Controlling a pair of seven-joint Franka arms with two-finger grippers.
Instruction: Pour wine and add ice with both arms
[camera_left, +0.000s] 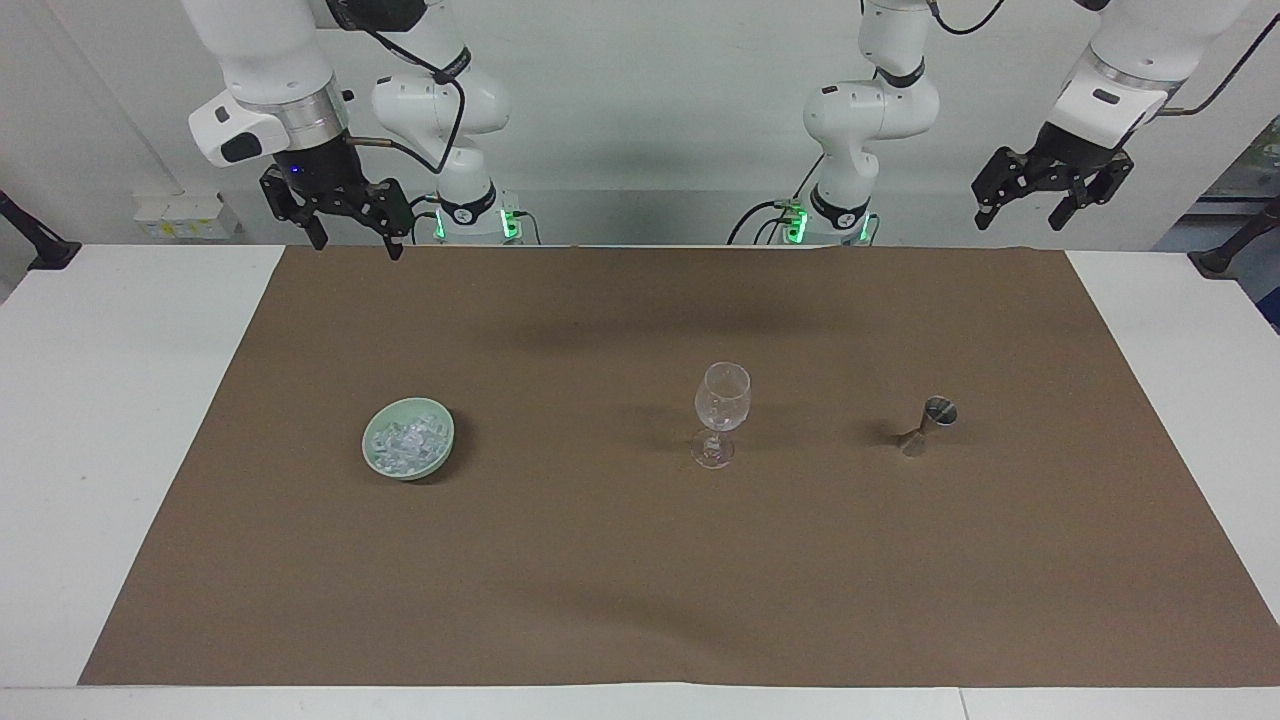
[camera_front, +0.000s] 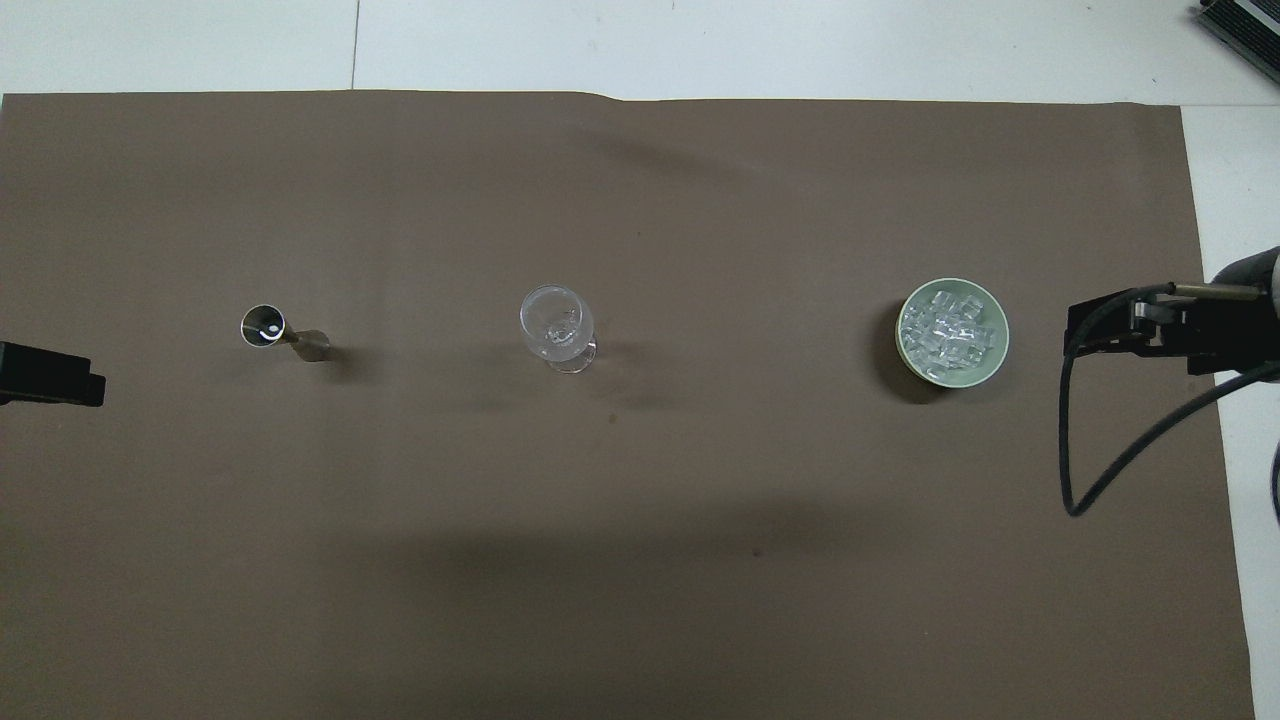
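The ice (camera_left: 405, 440) is a heap of small clear cubes in a pale green bowl (camera_left: 421, 472) toward the right arm's end of the table. An empty clear stemmed glass (camera_left: 721, 408) stands upright mid-table. A small metal jigger (camera_left: 931, 422) stands toward the left arm's end. My right gripper (camera_left: 357, 243) hangs open and empty, raised over the mat's edge by its base. My left gripper (camera_left: 1022, 215) is open, empty and raised over its end of the mat. In the overhead view the ice (camera_front: 948, 328), bowl (camera_front: 1001, 345), glass (camera_front: 557, 325) and jigger (camera_front: 282, 332) stand in one row.
A brown mat (camera_left: 640, 580) covers most of the white table (camera_left: 100, 420). A black cable (camera_front: 1075, 440) loops down from the right wrist. The right gripper (camera_front: 1110, 325) and only the tip of the left gripper (camera_front: 60, 373) show from overhead.
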